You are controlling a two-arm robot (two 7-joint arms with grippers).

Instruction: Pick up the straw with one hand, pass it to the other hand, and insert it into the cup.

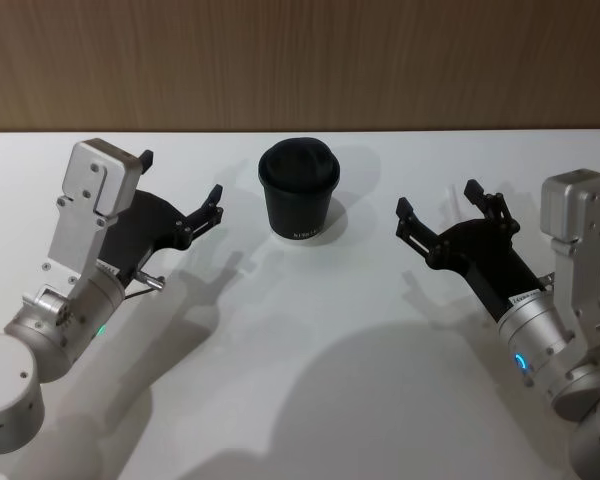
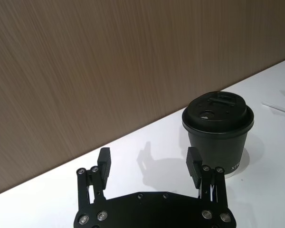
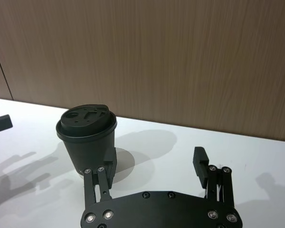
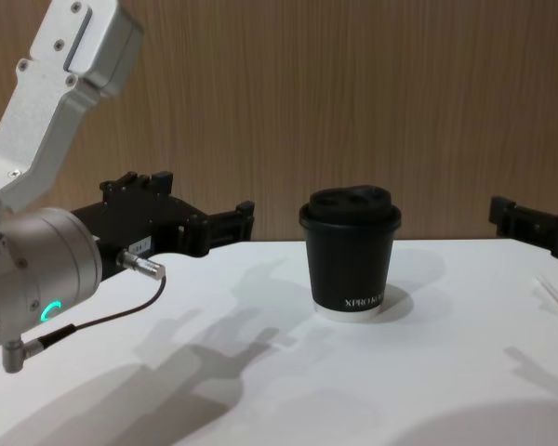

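The left claw point(image 1: 181, 175) is raised off the white table point(image 1: 310, 340) on the robot's left, its two short black fingers spread wide with nothing between them; in the left wrist view the same claw point(image 2: 148, 160) points toward the wall with the gap between its fingers bare. The right claw point(image 1: 438, 197) is held likewise on the robot's right, fingers fully parted and empty, and in the right wrist view this claw point(image 3: 155, 161) has one finger in front of the cup's base without a visible grip on it. Each claw joins a silver cylindrical arm; a green ring light point(image 4: 46, 311) glows on the left arm, from which a thin black cable point(image 4: 102, 321) with a metal plug hangs. The cup point(image 1: 298, 190) stands upright between the two claws, nearer the table's far edge, domed lid on, its white lettering facing the robot. The straw point(image 4: 556, 297) lies flat on the table at the robot's right, below the right claw and well apart from the cup; the left wrist view shows the straw point(image 2: 278, 109) beyond the cup. A wood-grain wall point(image 1: 300, 60) closes the scene behind the table.
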